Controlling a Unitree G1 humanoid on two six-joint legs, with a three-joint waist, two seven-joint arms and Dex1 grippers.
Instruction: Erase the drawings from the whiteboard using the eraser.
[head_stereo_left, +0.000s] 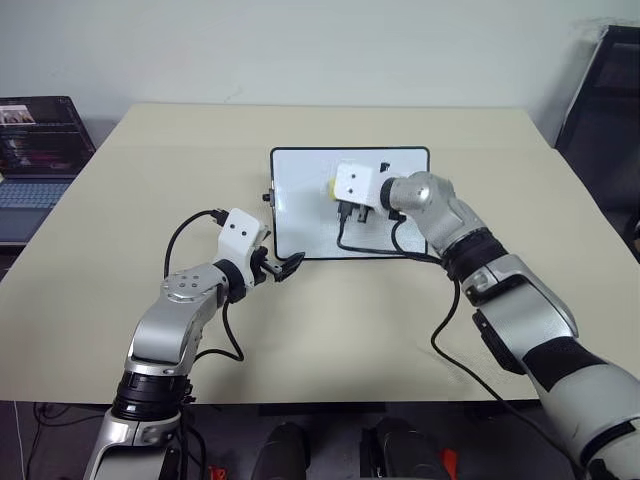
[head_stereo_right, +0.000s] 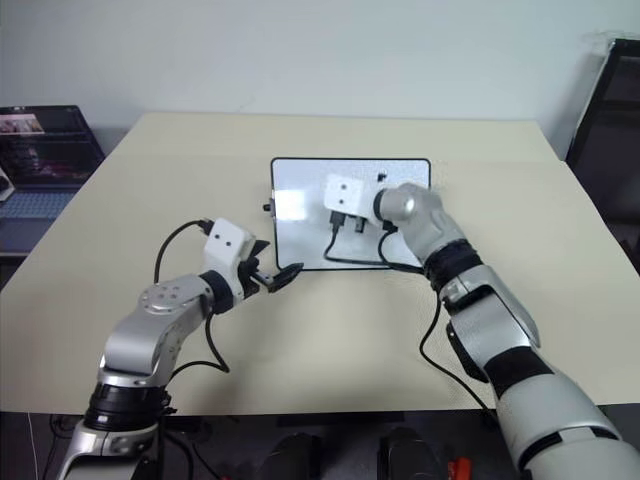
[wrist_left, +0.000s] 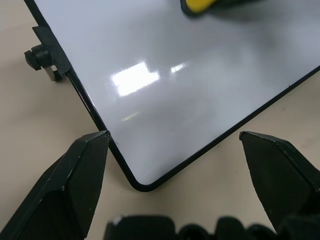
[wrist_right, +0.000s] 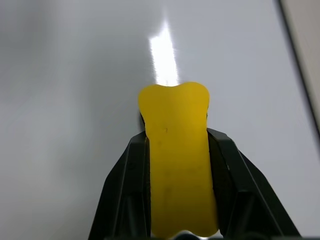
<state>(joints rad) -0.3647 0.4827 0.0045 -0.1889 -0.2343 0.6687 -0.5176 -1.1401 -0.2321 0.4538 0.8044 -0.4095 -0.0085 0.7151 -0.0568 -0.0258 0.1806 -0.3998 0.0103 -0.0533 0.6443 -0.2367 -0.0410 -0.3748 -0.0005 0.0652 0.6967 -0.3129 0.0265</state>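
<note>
right gripper (wrist_right: 175, 150): clenched on the yellow eraser (wrist_right: 176, 150), long axis along the fingers, tip over the whiteboard (head_stereo_left: 300, 200) middle | left gripper (wrist_left: 175, 145): released, straddling the whiteboard's near-left corner | drawings: cannot tell

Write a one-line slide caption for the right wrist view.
Right gripper, jaws clamped on the yellow eraser, over the glossy white whiteboard.
</note>
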